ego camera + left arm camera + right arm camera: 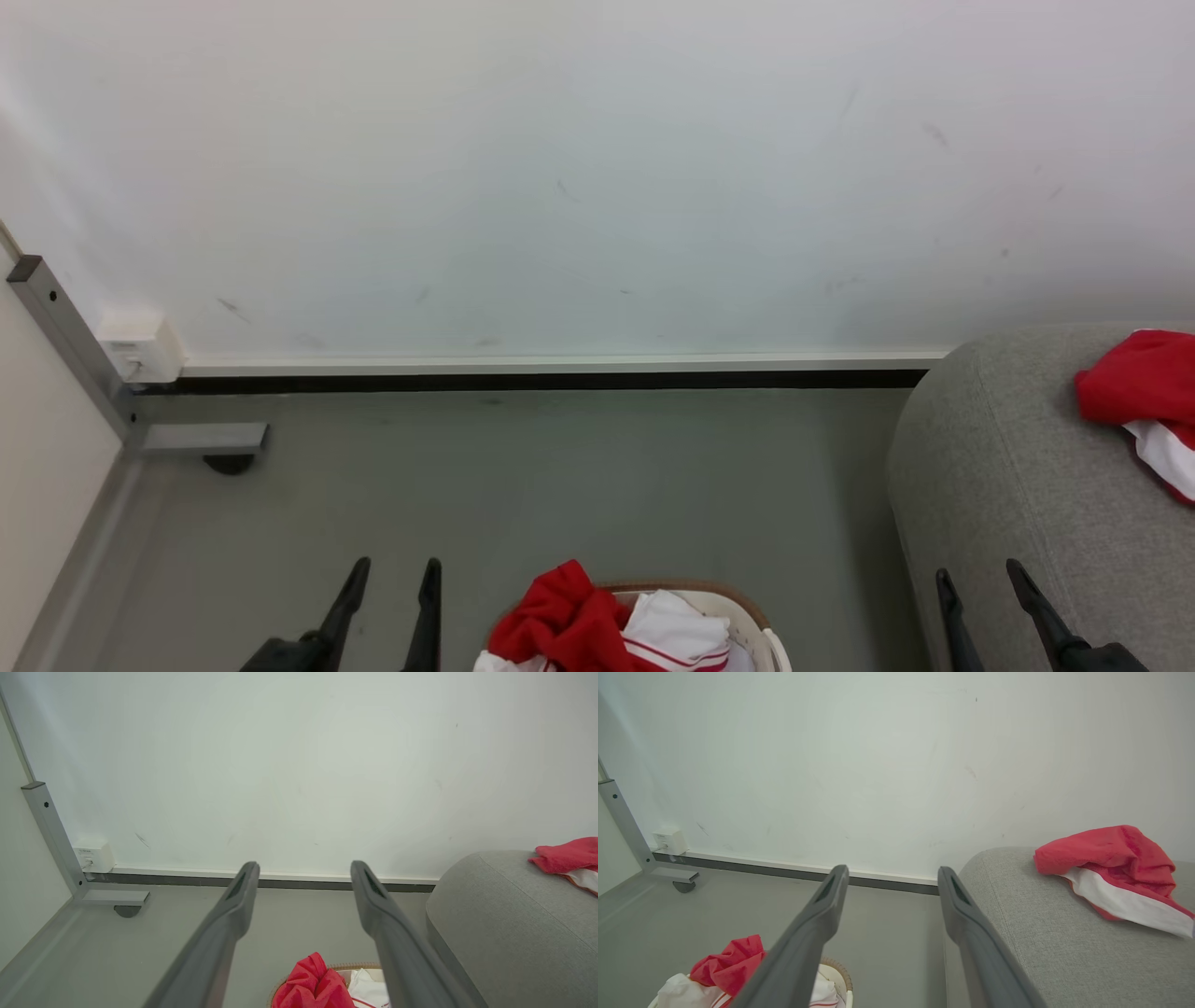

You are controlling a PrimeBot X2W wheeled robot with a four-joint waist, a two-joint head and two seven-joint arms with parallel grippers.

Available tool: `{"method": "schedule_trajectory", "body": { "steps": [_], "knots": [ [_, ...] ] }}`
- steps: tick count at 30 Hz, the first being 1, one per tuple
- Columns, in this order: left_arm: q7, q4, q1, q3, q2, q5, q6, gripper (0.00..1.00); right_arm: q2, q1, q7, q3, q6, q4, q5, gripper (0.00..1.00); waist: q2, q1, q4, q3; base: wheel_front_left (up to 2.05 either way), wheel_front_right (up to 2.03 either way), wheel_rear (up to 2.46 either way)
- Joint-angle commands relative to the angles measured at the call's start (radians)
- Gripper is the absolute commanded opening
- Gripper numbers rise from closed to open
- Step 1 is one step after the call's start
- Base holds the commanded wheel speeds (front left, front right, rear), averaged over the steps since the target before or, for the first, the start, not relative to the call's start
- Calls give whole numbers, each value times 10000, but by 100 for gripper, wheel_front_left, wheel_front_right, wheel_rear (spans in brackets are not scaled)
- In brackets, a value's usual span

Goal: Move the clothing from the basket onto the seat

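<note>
Grey floor (560,485) runs to a scuffed white wall (597,168) with a dark skirting strip (560,380); a grey metal frame (65,327) on a caster (229,464) stands at the left. Red-and-white clothing (560,616) is heaped in the basket (747,611), cut off by the head view's bottom edge, and one more garment (1134,383) lies on the grey sofa (1008,485), cut by the right edge. The left gripper (397,565) and the right gripper (977,569) hover, fingers spread and empty.

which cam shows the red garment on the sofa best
The right wrist view: the garment lies nearly whole on the sofa, red folds and white panel clear. The head and left wrist views cut it off at their right edge.
</note>
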Motion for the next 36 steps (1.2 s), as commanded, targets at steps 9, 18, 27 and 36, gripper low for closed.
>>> {"method": "schedule_trajectory", "body": {
  "steps": [9, 18, 27, 36],
  "knots": [
    [-5, 403, -499, -69, -42, 375, -459, 100, -14, -448, -20, 190, -25, -115, 93, 100, 0, 0, -578, 619, 0, 0, 0],
    [1135, 1731, -2169, -1133, 465, 782, -1021, 100, -14, -1440, -20, 557, -24, -665, 390, 100, 0, 0, -1558, 2459, 0, 0, 0],
    [3057, 2951, -3895, -2779, 1151, 1388, -1204, 100, -9, -2322, -20, 913, -25, -1275, 938, 100, 0, 0, -2326, 4527, 0, 0, 0],
    [4090, 4176, -5307, -3944, 1673, 1432, -1218, 100, -6, -3349, -20, 1249, -24, -2010, 1692, 100, 0, 0, -2782, 6744, 0, 0, 0]
  ]
}}
